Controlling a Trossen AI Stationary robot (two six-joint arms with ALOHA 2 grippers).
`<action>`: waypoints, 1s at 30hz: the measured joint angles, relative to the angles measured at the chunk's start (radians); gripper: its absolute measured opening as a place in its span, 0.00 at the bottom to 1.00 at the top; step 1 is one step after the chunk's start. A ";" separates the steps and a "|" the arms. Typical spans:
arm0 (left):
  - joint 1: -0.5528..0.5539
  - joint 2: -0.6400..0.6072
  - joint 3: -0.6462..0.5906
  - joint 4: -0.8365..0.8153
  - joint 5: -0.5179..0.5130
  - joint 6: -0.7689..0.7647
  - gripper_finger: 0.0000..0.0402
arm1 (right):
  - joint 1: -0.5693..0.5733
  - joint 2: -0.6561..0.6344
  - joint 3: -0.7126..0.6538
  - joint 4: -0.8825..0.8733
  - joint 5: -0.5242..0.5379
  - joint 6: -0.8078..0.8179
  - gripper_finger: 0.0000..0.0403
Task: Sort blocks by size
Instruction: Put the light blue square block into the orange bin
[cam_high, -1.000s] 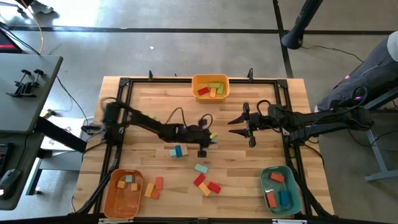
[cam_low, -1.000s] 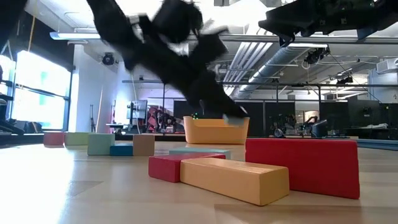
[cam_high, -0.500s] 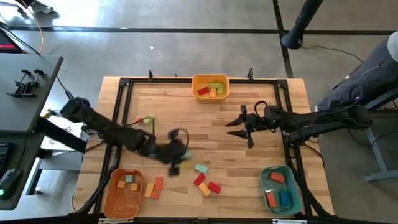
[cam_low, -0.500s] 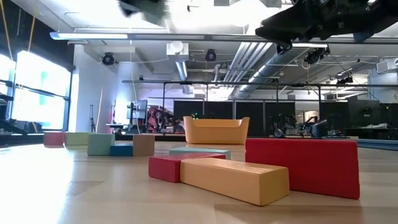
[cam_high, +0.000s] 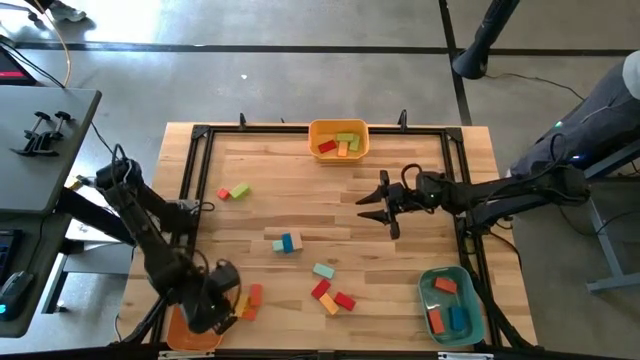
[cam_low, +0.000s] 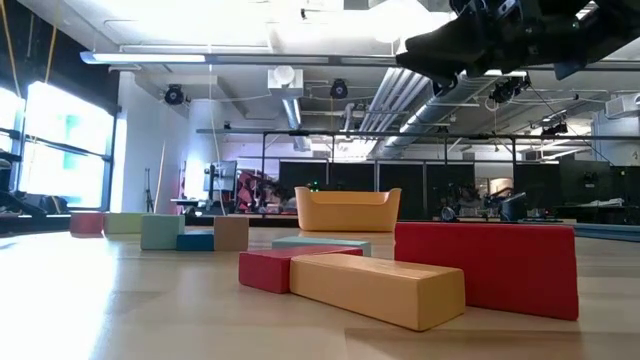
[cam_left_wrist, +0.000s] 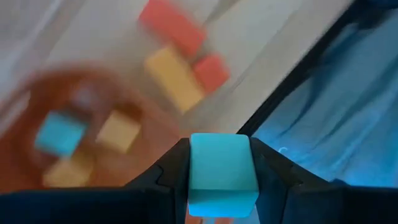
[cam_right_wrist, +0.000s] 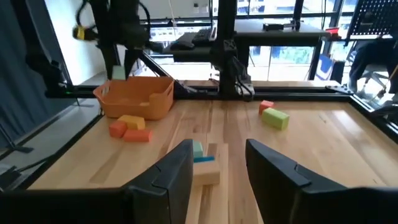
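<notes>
The left gripper (cam_high: 222, 305) hangs over the orange bin (cam_high: 178, 325) at the near left corner of the table (cam_high: 420, 230), its fingers closed on a small teal cube (cam_left_wrist: 222, 173); the left wrist view shows the cube pinched between both pads, with small blocks already lying in the bin below. The right gripper (cam_high: 368, 203) hovers above the middle right of the table, its fingers apart with nothing between them, pointing toward the cluster (cam_high: 285, 243) of small teal and tan blocks at the centre.

Sorting looks partly done. The yellow bin (cam_high: 338, 127) at the far edge holds a few blocks, red, orange and green. The teal bin (cam_high: 452, 320) at the near right holds longer bars. The orange bin has several small cubes.

Still loose on the table:
- a red and green pair (cam_high: 234, 192) at the far left
- the centre cluster
- a teal block (cam_high: 323, 270) and red and orange bars (cam_high: 332, 299) near the front
- a few orange and red blocks (cam_high: 249, 298) just beside the orange bin

Roughly half seems left, and dropping the held cube appears to be the step in hand.
</notes>
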 joint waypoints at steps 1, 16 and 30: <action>-0.017 -0.001 -0.014 0.000 0.021 -0.061 0.27 | 0.000 0.000 0.000 0.007 -0.001 -0.004 0.35; -0.060 -0.001 -0.233 0.185 0.231 -0.250 0.28 | 0.000 -0.001 0.000 0.075 -0.002 -0.006 0.35; -0.019 -0.002 -0.380 0.317 0.487 -0.278 0.43 | 0.000 -0.001 0.000 0.055 -0.001 0.001 0.35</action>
